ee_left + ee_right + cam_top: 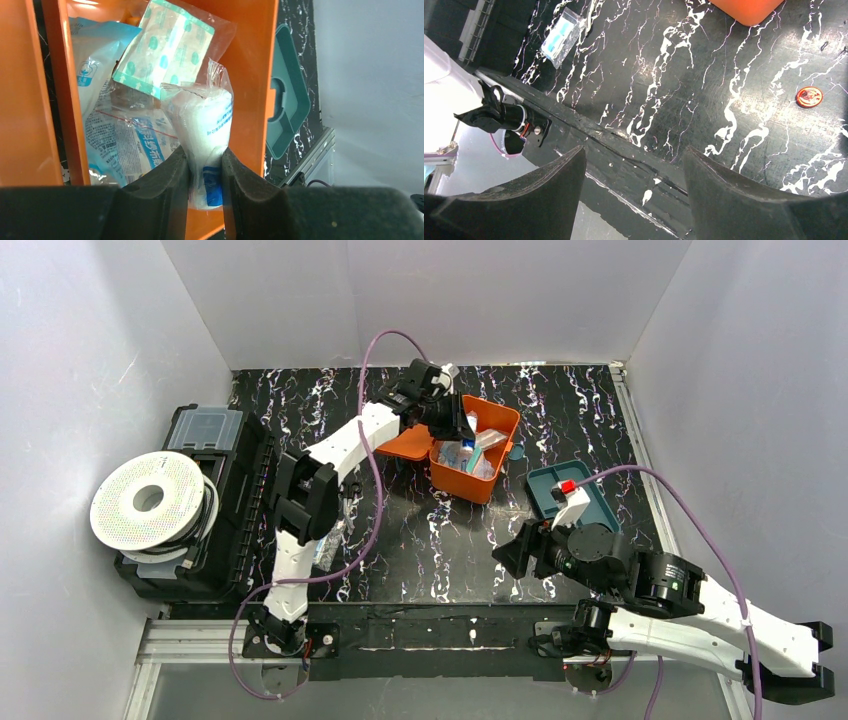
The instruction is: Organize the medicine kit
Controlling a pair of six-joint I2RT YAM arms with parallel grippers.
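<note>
The medicine kit (pixel 503 415) is a bright orange box that lies open at the back middle of the table, its lid (pixel 405 445) flat to the left. My left gripper (pixel 452 428) hangs over the kit, shut on a white bandage roll (pixel 207 122) in clear wrap. The roll's lower end is pinched in my left gripper (pixel 206 165) close to the kit's left wall. Inside lie a green-dotted plaster packet (pixel 165 47) and several blue-printed sachets (pixel 132 142). My right gripper (pixel 510 558) stands open and empty over the front of the table (pixel 634 155).
A dark teal divided tray (pixel 575 502) sits right of the kit. A black case (pixel 225 455) with a white spool (pixel 150 502) on it stands at the left edge. A small clear packet (pixel 560 37) and a red round cap (pixel 809 96) lie on the marbled table.
</note>
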